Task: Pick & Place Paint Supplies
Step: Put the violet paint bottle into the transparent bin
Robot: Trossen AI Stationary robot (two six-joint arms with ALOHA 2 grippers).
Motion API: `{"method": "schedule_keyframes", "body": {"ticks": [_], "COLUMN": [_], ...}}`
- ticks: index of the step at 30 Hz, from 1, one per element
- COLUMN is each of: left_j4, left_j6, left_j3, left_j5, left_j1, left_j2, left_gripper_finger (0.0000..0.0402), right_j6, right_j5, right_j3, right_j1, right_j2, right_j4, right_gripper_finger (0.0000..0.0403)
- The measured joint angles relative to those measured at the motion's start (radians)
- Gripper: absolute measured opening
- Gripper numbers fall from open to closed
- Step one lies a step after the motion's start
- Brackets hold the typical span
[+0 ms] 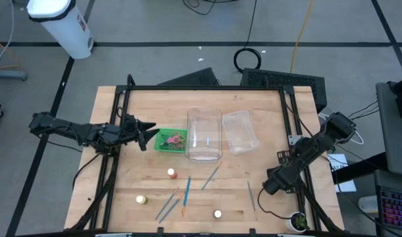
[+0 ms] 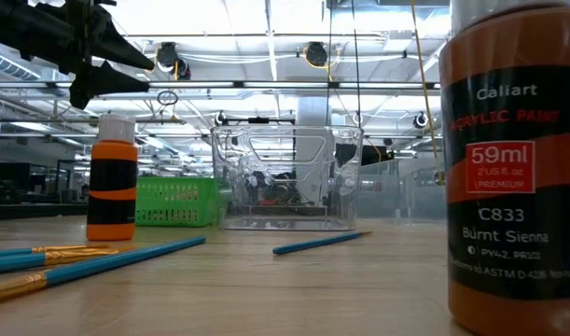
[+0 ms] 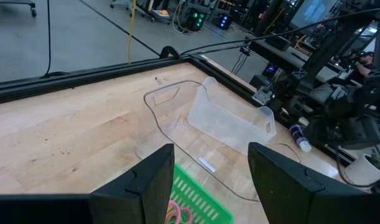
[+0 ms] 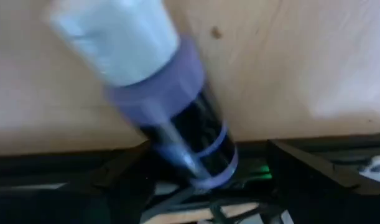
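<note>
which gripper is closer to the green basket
Left. The left gripper hovers right beside the green basket, fingers apart. The right gripper is far off at the table's right edge.

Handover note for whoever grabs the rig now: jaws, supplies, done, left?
Left gripper: jaws open, empty, over the green basket, which holds the scissors.
Right gripper: at the table's right edge, jaws open around a white-capped purple paint bottle; whether it is let go is unclear.
Clear bin and second clear bin: appear empty.
Left on the table: orange paint bottle, two more bottles, brushes.
Done: scissors. Left: bottles, brushes.
</note>
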Motion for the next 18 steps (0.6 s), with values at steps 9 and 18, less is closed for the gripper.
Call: {"method": "schedule_keyframes", "body": {"ticks": [9, 18], "left_j4": [0.000, 0.000], "left_j6": [0.000, 0.000], "left_j3": [0.000, 0.000], "left_j5": [0.000, 0.000], "left_j1": [0.000, 0.000], "left_j2": [0.000, 0.000], "left_gripper_finger": [0.0212, 0.0212], "right_j6": [-0.095, 0.021], "right_j5": [-0.066, -0.073], "right_j3": [-0.044, 0.127], "right_j1": [-0.003, -0.027], "right_j2": [-0.001, 0.001], "right_j4": [0.166, 0.031], "right_gripper_finger": [0.0170, 0.0095]}}
